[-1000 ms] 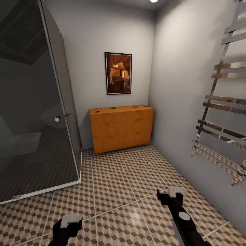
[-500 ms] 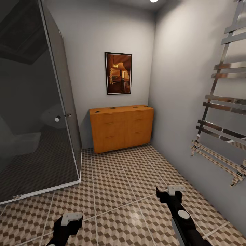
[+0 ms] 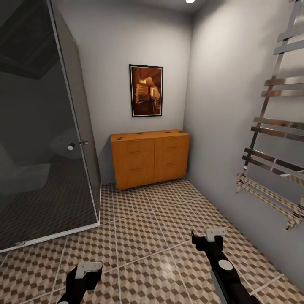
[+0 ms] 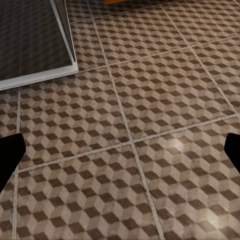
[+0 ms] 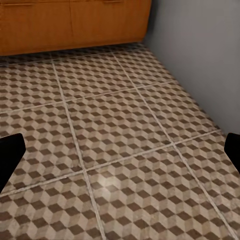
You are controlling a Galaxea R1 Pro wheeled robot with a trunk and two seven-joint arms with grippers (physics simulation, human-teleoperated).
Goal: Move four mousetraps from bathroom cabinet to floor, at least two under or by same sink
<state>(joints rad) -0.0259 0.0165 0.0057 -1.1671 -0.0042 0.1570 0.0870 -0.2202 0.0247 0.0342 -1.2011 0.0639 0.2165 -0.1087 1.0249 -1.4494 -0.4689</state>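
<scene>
Four mousetraps (image 3: 143,134) sit along the cabinet (image 3: 150,158) top against the far wall — well apart from left gripper (image 3: 86,270) and right gripper (image 3: 207,236), both wide open, empty, low over the floor (image 3: 139,236), presumably ready for approach.

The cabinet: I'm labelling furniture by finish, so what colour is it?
Orange-brown wood; the cabinet shows best in the head view, standing against the far wall.

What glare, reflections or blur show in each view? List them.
Head view: a ceiling light burns out at the top edge, a soft sheen lies on the bathroom floor, and the dark shower glass mirrors the tiles. Left wrist view: faint pale glare on tiles. Right wrist view: a similar bright patch, and the cabinet is slightly soft.
</scene>
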